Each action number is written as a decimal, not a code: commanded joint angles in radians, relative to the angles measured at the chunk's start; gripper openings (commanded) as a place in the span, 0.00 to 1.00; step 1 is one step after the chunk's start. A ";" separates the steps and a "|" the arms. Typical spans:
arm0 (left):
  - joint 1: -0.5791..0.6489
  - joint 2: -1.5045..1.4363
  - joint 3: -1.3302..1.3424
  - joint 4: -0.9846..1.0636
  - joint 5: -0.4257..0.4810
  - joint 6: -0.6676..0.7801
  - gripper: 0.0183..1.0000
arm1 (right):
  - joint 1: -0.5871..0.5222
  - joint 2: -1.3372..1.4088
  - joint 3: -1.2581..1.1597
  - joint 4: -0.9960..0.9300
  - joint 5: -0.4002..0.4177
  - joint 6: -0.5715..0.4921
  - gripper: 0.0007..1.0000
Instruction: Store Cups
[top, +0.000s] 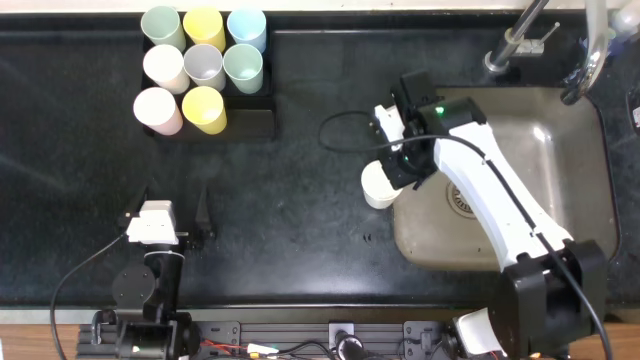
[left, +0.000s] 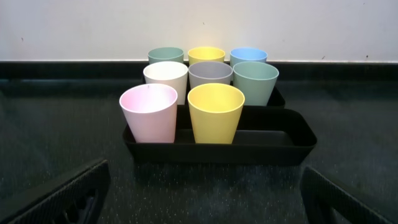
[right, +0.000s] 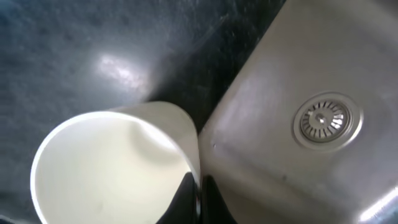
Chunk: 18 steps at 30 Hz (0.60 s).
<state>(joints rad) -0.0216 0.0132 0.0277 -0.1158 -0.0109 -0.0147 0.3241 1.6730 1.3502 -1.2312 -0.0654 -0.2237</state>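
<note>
A black tray (top: 255, 122) at the counter's back left holds several upright cups in pastel colours, with a pink cup (left: 149, 113) and a yellow cup (left: 215, 112) in its front row. The tray's (left: 273, 148) front right slot is bare. My right gripper (top: 398, 172) is shut on the rim of a white cup (top: 378, 188) above the counter, just beside the sink's left edge. In the right wrist view the fingers pinch the white cup's (right: 112, 168) wall at my right gripper (right: 198, 200). My left gripper (top: 172, 208) stands open and empty near the front left, facing the tray (left: 202, 205).
A steel sink (top: 560, 140) with a drain (right: 326, 120) takes up the right side, with a faucet (top: 520, 35) behind it. A black cable loops across the dark counter (top: 300, 230) between the tray and the sink.
</note>
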 joint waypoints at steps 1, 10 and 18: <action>0.006 -0.010 -0.005 0.002 0.010 0.018 1.00 | 0.010 -0.004 0.247 -0.051 -0.050 0.018 0.04; 0.006 -0.010 -0.005 0.002 0.010 0.018 1.00 | 0.124 0.030 0.547 -0.076 -0.101 0.050 0.04; 0.006 -0.010 -0.005 0.002 0.010 0.018 1.00 | 0.273 0.286 0.880 -0.146 -0.069 0.114 0.04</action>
<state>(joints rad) -0.0216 0.0132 0.0277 -0.1154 -0.0109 -0.0151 0.5705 1.8732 2.1139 -1.3632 -0.1459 -0.1524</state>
